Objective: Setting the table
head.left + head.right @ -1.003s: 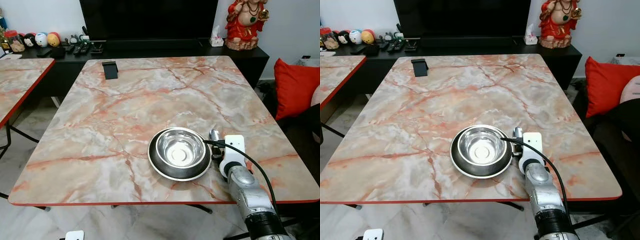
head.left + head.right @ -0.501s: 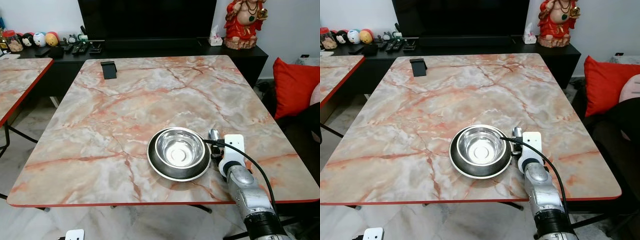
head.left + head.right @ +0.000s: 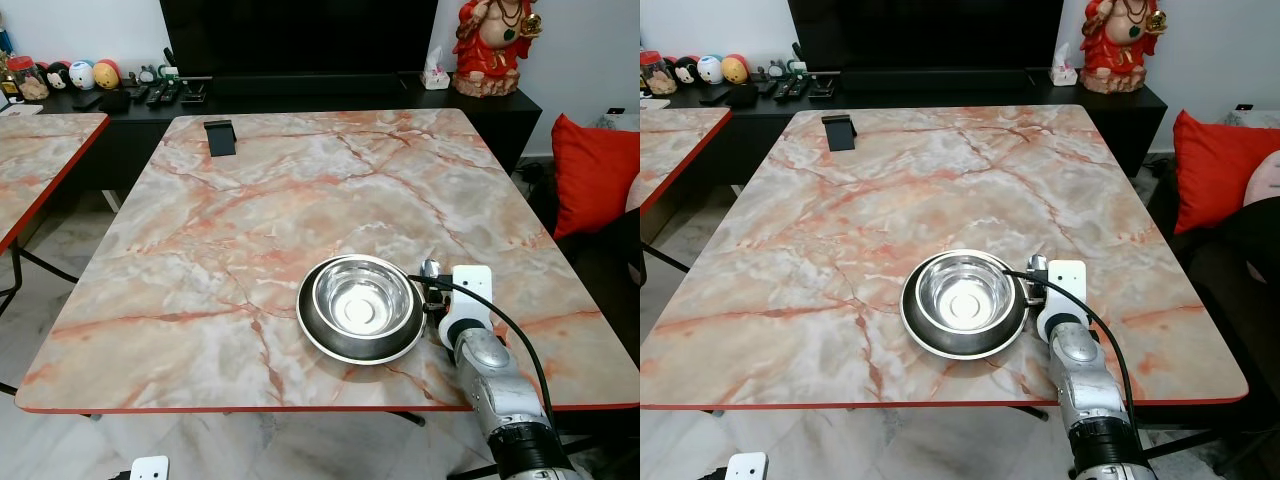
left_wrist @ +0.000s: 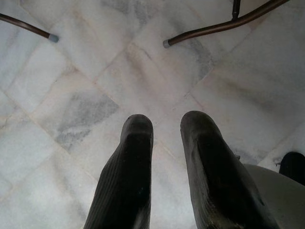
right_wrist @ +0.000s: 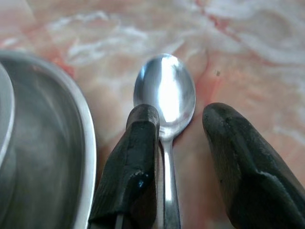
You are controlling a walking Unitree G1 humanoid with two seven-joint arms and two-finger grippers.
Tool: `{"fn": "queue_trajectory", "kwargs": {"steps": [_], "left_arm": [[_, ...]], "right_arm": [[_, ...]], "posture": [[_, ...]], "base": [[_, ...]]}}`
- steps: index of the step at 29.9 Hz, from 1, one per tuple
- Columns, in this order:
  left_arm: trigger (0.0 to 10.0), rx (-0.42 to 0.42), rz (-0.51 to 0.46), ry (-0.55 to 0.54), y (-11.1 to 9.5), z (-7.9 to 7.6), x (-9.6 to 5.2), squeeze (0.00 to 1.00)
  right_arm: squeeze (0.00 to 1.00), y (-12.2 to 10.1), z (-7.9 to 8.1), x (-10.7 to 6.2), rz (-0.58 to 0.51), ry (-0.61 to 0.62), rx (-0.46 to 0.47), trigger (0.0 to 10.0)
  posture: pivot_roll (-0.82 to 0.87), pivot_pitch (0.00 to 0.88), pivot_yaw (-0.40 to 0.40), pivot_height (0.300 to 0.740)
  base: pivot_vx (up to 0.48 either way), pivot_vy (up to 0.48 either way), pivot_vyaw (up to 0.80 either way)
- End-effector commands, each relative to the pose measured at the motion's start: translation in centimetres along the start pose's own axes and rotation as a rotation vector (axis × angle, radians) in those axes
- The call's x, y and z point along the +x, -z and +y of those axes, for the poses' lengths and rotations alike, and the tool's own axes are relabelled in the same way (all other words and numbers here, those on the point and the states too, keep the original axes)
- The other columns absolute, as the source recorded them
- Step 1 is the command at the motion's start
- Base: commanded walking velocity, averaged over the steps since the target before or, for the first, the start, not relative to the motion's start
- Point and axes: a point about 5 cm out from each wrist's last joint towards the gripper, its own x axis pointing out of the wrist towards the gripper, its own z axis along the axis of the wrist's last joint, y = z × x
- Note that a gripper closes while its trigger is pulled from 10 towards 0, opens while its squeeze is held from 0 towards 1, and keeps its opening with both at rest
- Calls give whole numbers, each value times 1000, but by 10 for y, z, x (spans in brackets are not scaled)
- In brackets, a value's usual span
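Note:
A steel bowl sits in a steel plate on the marble table, near its front right. A steel spoon lies flat on the table just right of the plate's rim. My right gripper is low over the spoon, open, with one finger on each side of the handle. One finger rests against the handle. The spoon's bowl points away from the wrist. My left gripper hangs idle over the marble floor with its fingers apart.
A black stand sits at the table's far left corner. A second marble table is on the left. A dark console with a TV, remotes and a red statue runs behind. Red cushion at the right.
The head camera has shifted a little. The right gripper stays by the spoon beside the plate, and nothing on the table has moved.

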Motion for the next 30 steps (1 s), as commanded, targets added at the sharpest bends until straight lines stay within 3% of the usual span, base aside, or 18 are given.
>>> {"fn": "queue_trajectory", "kwargs": {"steps": [1,10,13,15,20,30], "left_arm": [[10000,5,6,-5,1,2,0,0],[10000,2,-4,-7,1,3,-1,0],[10000,2,-7,-9,3,5,-3,0],[10000,2,-9,-9,4,5,-4,0],[10000,5,-13,-6,6,4,-4,0],[10000,2,-26,-10,3,3,-4,0]], "right_arm": [[0,-13,-1,2,-59,13,5,10000],[0,-36,-7,-4,-244,58,-34,10000],[0,-53,-9,-15,-415,73,-33,10000],[0,-60,-8,-19,-470,66,-38,10000],[0,-70,-5,-23,-540,46,-69,10000],[0,-72,-6,-30,-581,42,-53,10000]], "posture": [[12,0,31,740],[14,0,31,740],[11,0,36,740],[10,0,34,740],[9,0,27,740],[1,0,19,740]], "base": [[0,0,0],[0,0,0],[0,0,0],[0,0,0],[0,0,0],[0,0,0]]}}
